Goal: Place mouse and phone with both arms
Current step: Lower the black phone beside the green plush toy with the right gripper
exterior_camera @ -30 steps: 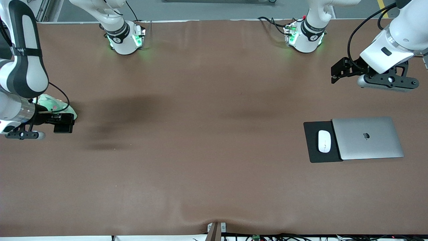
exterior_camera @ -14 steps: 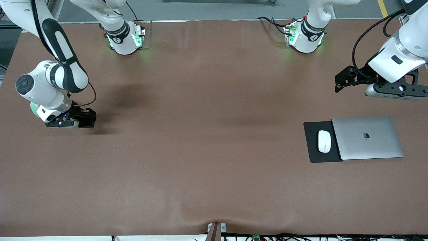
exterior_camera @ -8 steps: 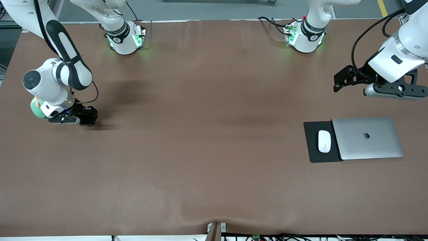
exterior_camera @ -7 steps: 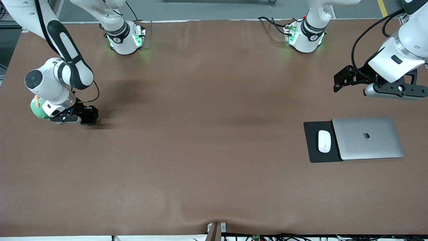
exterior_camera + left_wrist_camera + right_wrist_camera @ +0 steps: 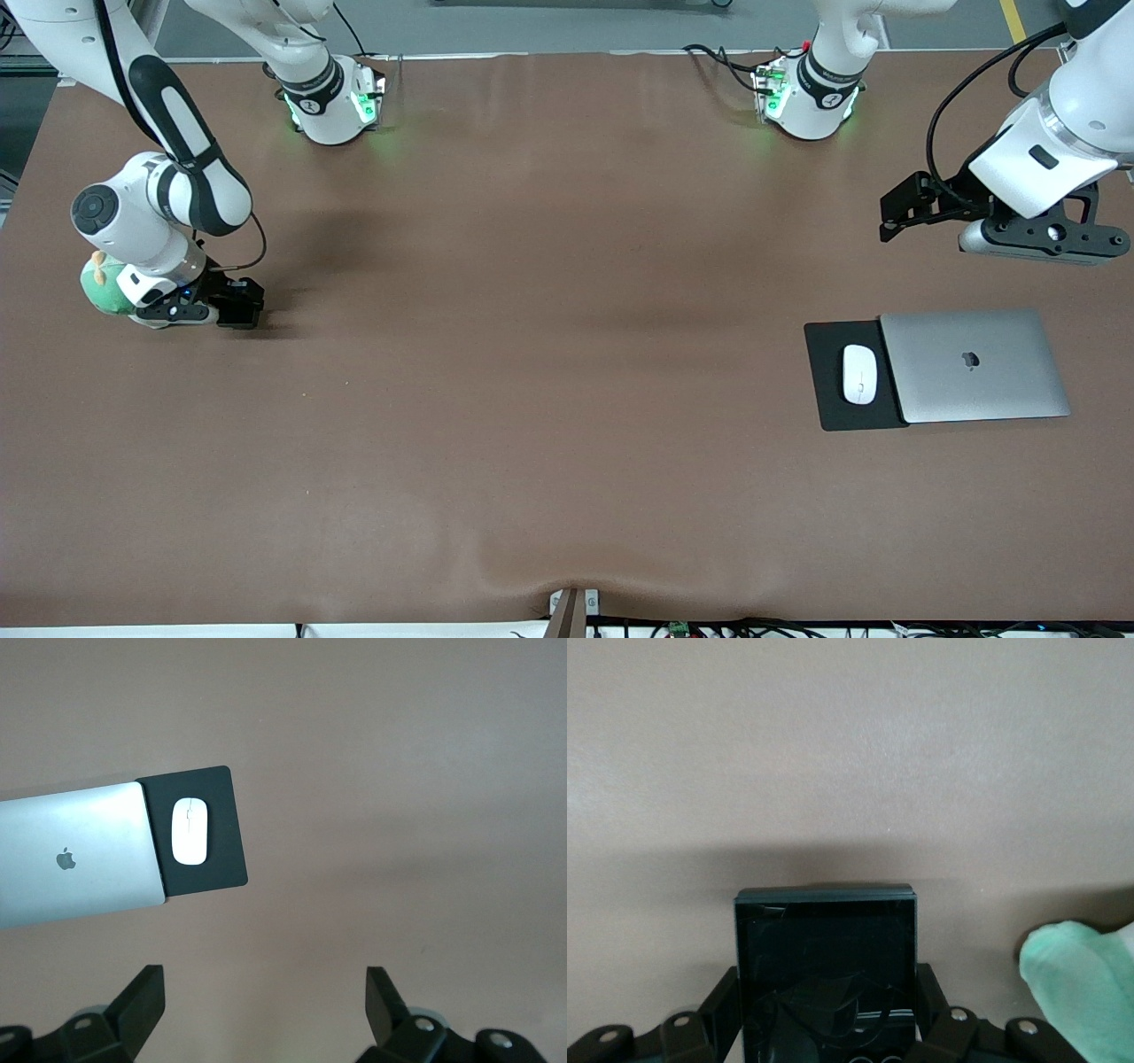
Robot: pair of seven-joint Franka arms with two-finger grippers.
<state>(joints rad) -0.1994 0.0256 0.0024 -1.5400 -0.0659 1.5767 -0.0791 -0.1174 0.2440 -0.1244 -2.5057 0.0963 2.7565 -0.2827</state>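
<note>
In the front view, the right hand point(image 5: 241, 312) sits low over the tabletop point(image 5: 532, 354) near the edge at the right arm's end, clamped on the phone point(image 5: 237, 315), with a green plush toy point(image 5: 99, 291) just beside the wrist. The left hand point(image 5: 897, 213) hangs in the air near the edge at the left arm's end. Nearer the front camera than that hand, the mouse point(image 5: 858, 373) lies on a black mouse pad point(image 5: 828, 390), which touches a closed silver laptop point(image 5: 974, 365). In the left wrist view, the hand's fingers point(image 5: 142, 1001) stand wide apart and hold nothing, with the mouse point(image 5: 190, 829), pad point(image 5: 226, 846) and laptop point(image 5: 80, 855) on the brown surface. In the right wrist view, the fingers point(image 5: 719, 1003) grip the phone point(image 5: 826, 974) by its two sides, with the toy point(image 5: 1076, 983) beside it.
</note>
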